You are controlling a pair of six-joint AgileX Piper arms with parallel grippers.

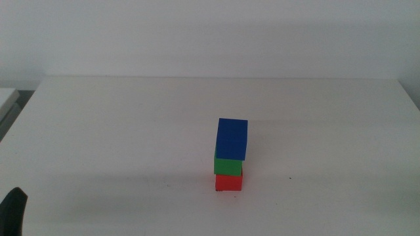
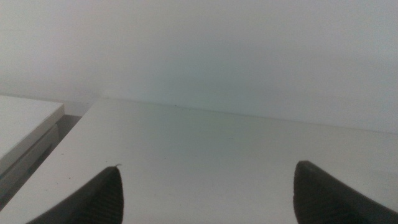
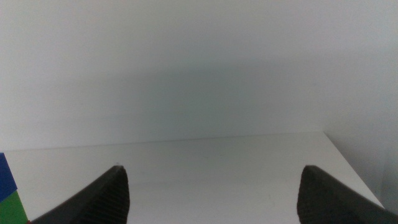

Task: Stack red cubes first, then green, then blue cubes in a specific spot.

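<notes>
- Left gripper point(image 1: 13, 211): only a dark sliver of it shows at the bottom left corner of the middle view, well apart from the cubes. In the left wrist view its two jaws point(image 2: 205, 199) stand wide apart with nothing between them, over bare white tabletop point(image 2: 205, 149).
- Second white surface point(image 2: 25, 121): it lies beside the table's left edge, set a little lower, with a dark gap between the two.
- Stack: near the middle of the table, toward the front, three cubes stand one on another, free of both grippers.
- Red cube point(image 1: 229, 181): it sits at the bottom, resting on the tabletop.
- Green cube point(image 1: 228, 166): it rests on the red one, roughly in line with it.
- Blue cube point(image 1: 232, 138): it sits on top, looking slightly turned and overhanging toward the right.
- A tiny dark mark point(image 1: 289, 178) lies on the tabletop to the right of the stack.
- Right gripper point(image 3: 211, 199): absent from the middle view. In its wrist view the jaws are spread wide and hold nothing; the edges of the blue and green cubes show at the frame's border.
</notes>
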